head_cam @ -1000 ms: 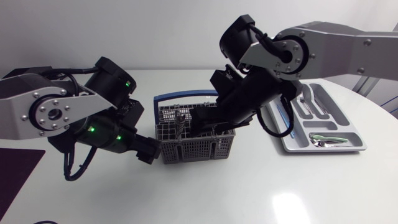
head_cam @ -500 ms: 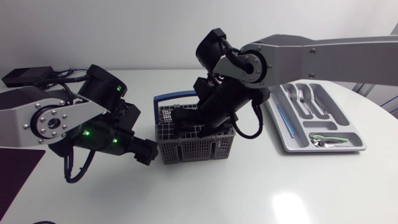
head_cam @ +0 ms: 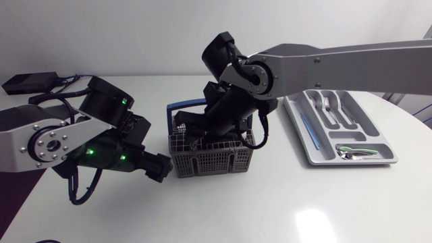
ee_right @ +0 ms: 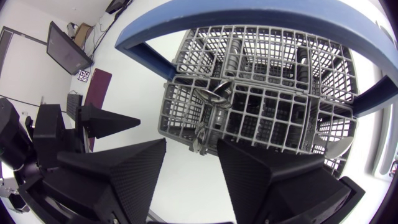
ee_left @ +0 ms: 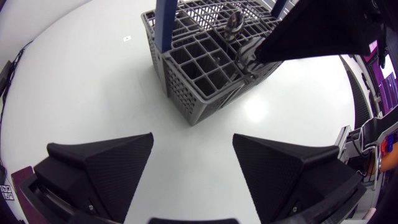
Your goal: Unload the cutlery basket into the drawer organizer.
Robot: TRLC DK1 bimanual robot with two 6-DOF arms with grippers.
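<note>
Hanging over the cutlery basket (head_cam: 212,162) at the table's middle, the right gripper (ee_right: 191,142) has its fingers spread and nothing between them. A metal piece of cutlery (ee_right: 214,93) stands in a compartment just ahead of them; I cannot tell if it is a spoon or a fork. The left gripper (ee_left: 193,135) is also spread and empty, held above the table just beside the basket's left wall but not touching it. The drawer organizer (head_cam: 370,127) lies well apart to the right, with cutlery already in several compartments. The piece is probably stiff, light and smooth steel, so it may slip or swivel in a loose pinch. The best hold looks to be across the flat faces of the part standing above the grid, followed by a straight upward draw. The plastic basket seems light and could lift or slide if the piece snags on the grid.
</note>
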